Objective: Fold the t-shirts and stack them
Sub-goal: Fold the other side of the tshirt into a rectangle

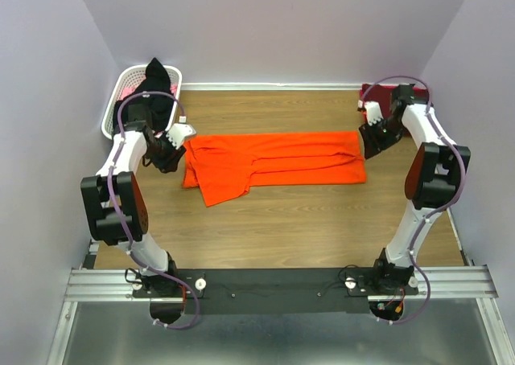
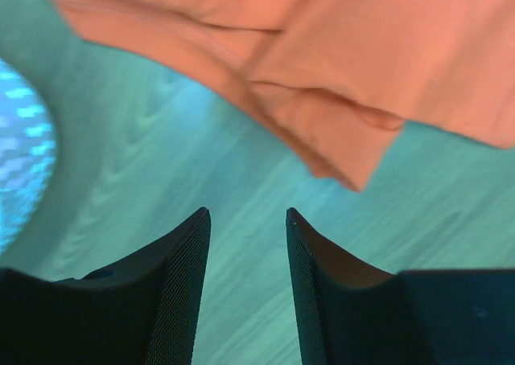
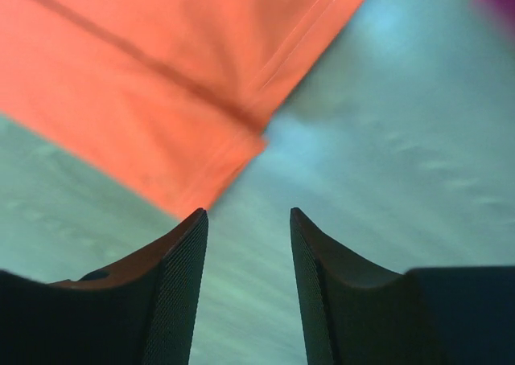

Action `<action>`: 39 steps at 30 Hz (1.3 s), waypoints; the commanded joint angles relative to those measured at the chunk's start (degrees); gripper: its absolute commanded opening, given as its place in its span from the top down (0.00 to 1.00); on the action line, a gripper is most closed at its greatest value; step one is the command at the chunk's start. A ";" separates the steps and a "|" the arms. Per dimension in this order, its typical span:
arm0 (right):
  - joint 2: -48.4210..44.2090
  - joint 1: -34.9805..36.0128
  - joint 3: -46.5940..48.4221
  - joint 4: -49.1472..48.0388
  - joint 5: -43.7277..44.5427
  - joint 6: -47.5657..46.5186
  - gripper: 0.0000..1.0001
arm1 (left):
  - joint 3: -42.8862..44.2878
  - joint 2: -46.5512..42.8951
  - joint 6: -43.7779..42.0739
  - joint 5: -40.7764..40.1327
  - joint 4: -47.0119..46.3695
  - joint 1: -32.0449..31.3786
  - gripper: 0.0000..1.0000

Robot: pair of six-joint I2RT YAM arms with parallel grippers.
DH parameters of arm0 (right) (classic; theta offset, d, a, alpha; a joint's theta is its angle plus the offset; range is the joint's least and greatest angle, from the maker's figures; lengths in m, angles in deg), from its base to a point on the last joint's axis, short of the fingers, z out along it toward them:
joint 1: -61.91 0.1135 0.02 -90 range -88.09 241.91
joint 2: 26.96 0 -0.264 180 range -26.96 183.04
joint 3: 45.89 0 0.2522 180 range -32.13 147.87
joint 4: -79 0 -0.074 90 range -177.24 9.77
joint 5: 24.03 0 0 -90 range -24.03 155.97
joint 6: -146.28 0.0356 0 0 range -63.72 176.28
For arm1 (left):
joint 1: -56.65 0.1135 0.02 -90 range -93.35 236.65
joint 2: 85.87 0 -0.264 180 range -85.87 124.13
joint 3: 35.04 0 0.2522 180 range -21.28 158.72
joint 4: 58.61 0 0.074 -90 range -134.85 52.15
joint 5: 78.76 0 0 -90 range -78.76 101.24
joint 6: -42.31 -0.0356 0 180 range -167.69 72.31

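The orange t-shirt (image 1: 273, 162) lies on the table, folded lengthwise into a long strip, with a sleeve sticking out at its left front. My left gripper (image 1: 171, 157) is open and empty just left of the strip's left end; its wrist view shows the orange cloth (image 2: 338, 67) ahead of the fingertips (image 2: 201, 220). My right gripper (image 1: 372, 144) is open and empty just right of the strip's right end; its wrist view shows the orange corner (image 3: 161, 84). The black t-shirt (image 1: 154, 79) hangs over the basket. The maroon t-shirt (image 1: 376, 92) lies at the back right, mostly hidden by my right arm.
A white slotted basket (image 1: 129, 92) stands at the back left corner. Purple walls close the table on three sides. Bare wooden table (image 1: 282, 228) lies in front of the shirt.
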 commanded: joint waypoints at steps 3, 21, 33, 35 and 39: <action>-0.29 -1.40 -7.41 3.82 -11.19 6.98 0.44 | -5.64 0.39 3.43 9.51 0.52 0.47 0.49; 4.55 -2.20 -13.12 -3.57 -7.51 11.47 0.51 | -11.36 7.24 7.57 9.97 -5.81 0.74 0.87; 4.64 -2.20 -18.04 -6.47 0.57 11.47 0.94 | -14.52 5.84 8.27 6.01 -6.77 0.74 1.00; 3.94 -2.20 -19.18 -6.56 1.63 11.30 0.94 | -14.96 5.22 7.92 5.66 -6.60 0.82 1.00; 0.78 -2.20 -21.65 -6.47 3.38 9.81 0.95 | -15.84 3.65 7.04 5.21 -5.20 0.82 1.00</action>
